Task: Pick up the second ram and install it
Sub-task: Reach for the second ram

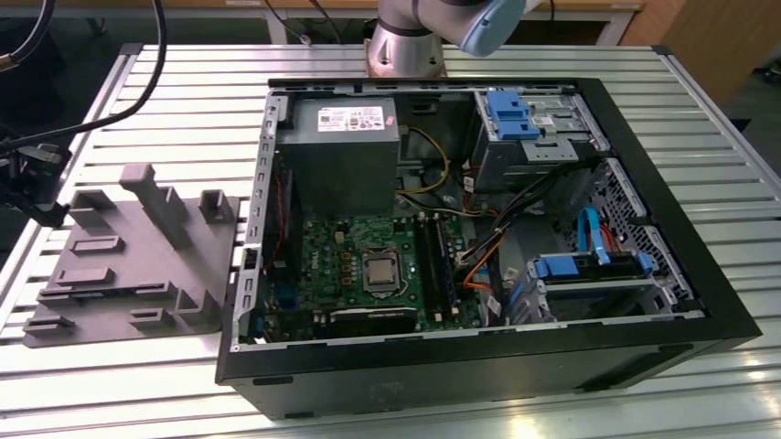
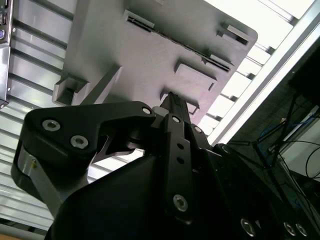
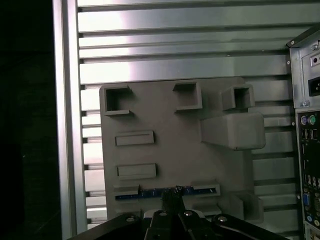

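Slatted aluminium table (image 1: 183,82) carrying an open computer case (image 1: 488,370) and, just beside it on the exterior view's left, a grey moulded tray (image 1: 134,274) with upright posts. There is a white label (image 1: 350,117) on the power supply (image 1: 338,165), its print too small to read. In the first wrist view the case's rear panel (image 3: 307,150) shows one purple and one green round port. The second ram (image 3: 142,193) stands on edge in a long slot of the tray and appears as a thin dark-blue strip. Its long axis runs across the tray, one end toward the case, the other toward the table's side rail (image 3: 65,125). The gripper (image 3: 172,194) overlaps the middle of the strip and hides that part. Whether it touches the stick cannot be told, but the gripper is closed. In the second wrist view the gripper (image 2: 169,97) is seen side-on against the tray. On the motherboard (image 1: 366,265) the long black slots are too dark to tell apart.
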Action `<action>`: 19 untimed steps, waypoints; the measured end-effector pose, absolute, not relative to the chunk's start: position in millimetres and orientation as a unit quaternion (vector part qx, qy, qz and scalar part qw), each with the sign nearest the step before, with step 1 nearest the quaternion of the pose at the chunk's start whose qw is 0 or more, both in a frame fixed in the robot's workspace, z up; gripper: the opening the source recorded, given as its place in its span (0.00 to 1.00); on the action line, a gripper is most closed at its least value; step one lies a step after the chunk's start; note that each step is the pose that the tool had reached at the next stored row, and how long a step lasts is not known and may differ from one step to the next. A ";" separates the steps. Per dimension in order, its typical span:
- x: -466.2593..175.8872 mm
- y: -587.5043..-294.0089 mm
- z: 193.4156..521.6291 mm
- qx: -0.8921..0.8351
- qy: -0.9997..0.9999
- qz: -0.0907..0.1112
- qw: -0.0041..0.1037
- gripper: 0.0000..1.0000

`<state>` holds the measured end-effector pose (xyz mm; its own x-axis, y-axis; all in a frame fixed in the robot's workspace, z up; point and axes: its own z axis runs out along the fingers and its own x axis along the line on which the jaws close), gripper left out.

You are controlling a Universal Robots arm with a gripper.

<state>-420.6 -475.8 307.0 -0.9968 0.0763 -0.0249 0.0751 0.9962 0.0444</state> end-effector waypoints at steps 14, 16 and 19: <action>-421.0 -480.9 299.6 0.038 0.999 0.022 0.013 0.11; -421.1 -481.7 298.9 0.038 0.999 0.022 0.013 0.11; -421.4 -482.4 298.3 0.038 0.999 0.022 0.013 0.11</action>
<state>-421.4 -482.4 298.3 -0.9968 0.0762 -0.0249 0.0751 0.9962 0.0443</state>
